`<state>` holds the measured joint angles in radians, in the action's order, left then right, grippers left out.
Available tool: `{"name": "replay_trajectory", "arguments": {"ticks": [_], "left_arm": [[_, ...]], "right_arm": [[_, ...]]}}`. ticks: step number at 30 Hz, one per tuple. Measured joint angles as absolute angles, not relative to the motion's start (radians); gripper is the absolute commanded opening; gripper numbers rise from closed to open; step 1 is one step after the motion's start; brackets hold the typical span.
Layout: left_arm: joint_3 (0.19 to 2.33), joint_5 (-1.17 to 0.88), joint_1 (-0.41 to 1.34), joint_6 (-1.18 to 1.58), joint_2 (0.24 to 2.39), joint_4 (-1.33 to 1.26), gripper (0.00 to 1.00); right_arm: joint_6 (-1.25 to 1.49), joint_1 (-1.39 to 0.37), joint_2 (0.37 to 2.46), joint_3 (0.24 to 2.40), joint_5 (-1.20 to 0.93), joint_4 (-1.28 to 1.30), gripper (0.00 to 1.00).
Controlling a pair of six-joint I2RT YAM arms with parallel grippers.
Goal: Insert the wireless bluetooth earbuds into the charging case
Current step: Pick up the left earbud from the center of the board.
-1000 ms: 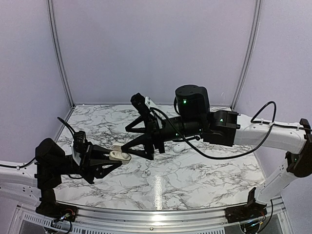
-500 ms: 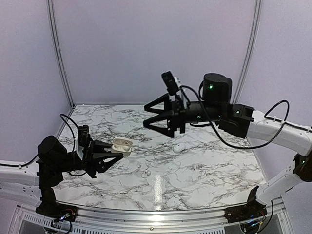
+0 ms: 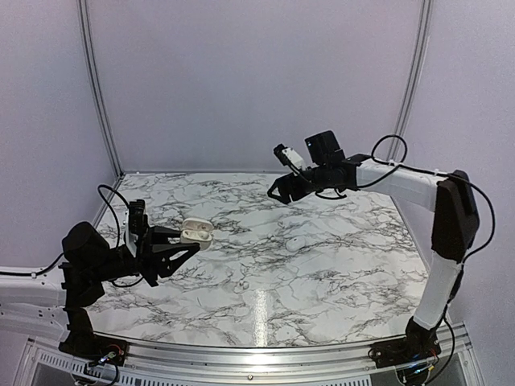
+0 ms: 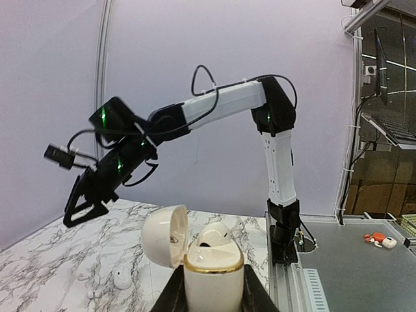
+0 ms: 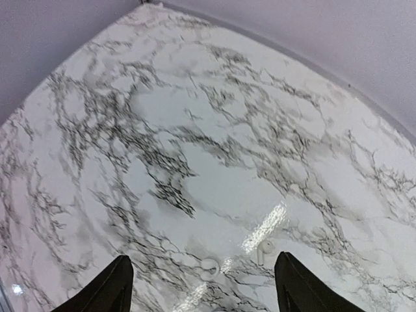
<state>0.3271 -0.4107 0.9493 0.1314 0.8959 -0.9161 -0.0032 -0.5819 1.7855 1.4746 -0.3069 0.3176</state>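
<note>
The charging case (image 4: pixel 213 270) is a glossy white pebble with a gold rim, held upright above the table's left side with my left gripper (image 4: pixel 213 298) shut on its body. Its lid (image 4: pixel 166 235) hangs open to the left, and one white earbud (image 4: pixel 216 233) sits in a socket. The top view shows the case (image 3: pixel 198 232) at the left gripper (image 3: pixel 191 240). Another earbud (image 3: pixel 296 242) lies on the marble mid-table, also in the left wrist view (image 4: pixel 122 278). My right gripper (image 3: pixel 278 191) hangs high over the back of the table, open and empty (image 5: pixel 203 294).
Under the right gripper a small stemmed white piece (image 5: pixel 264 249) lies on the marble table (image 5: pixel 195 130) beside a tiny ring-shaped piece (image 5: pixel 209 266). Small white specks (image 3: pixel 240 284) lie on the table toward the front. Metal frame posts and purple walls enclose the table.
My right arm has pulled away from the case, sinking and swinging to the back right, its jaws a little narrower. The left gripper has shifted the case slightly.
</note>
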Motion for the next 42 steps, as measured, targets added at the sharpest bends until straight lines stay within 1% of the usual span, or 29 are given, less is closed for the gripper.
{"name": "replay_trajectory", "arguments": {"ticks": [4,8,13,16,26,28,33,42], "left_arm": [[0.314,-0.411,0.946,0.131,0.896,-0.916,0.0],[0.302,-0.411,0.944,0.131,0.896,-0.917,0.0],[0.3,-0.411,0.944,0.131,0.896,-0.92,0.0],[0.3,-0.411,0.944,0.131,0.896,-0.92,0.0],[0.3,-0.411,0.943,0.123,0.896,-0.92,0.0],[0.3,-0.411,0.943,0.123,0.896,-0.92,0.0],[0.3,-0.411,0.942,0.123,0.896,-0.92,0.0],[0.3,-0.411,0.941,0.115,0.896,-0.92,0.0]], "right_arm": [[-0.054,-0.574,1.955,1.542,-0.231,0.408,0.71],[-0.075,-0.562,2.053,1.572,-0.198,0.477,0.66],[-0.088,-0.546,2.152,1.695,-0.174,0.525,0.62],[-0.092,-0.545,2.183,1.736,-0.172,0.533,0.57],[-0.104,-0.545,2.254,1.759,-0.171,0.562,0.51],[-0.105,-0.545,2.266,1.759,-0.171,0.563,0.47],[-0.109,-0.545,2.299,1.787,-0.167,0.578,0.42],[-0.123,-0.545,2.321,1.821,-0.147,0.589,0.26]]}}
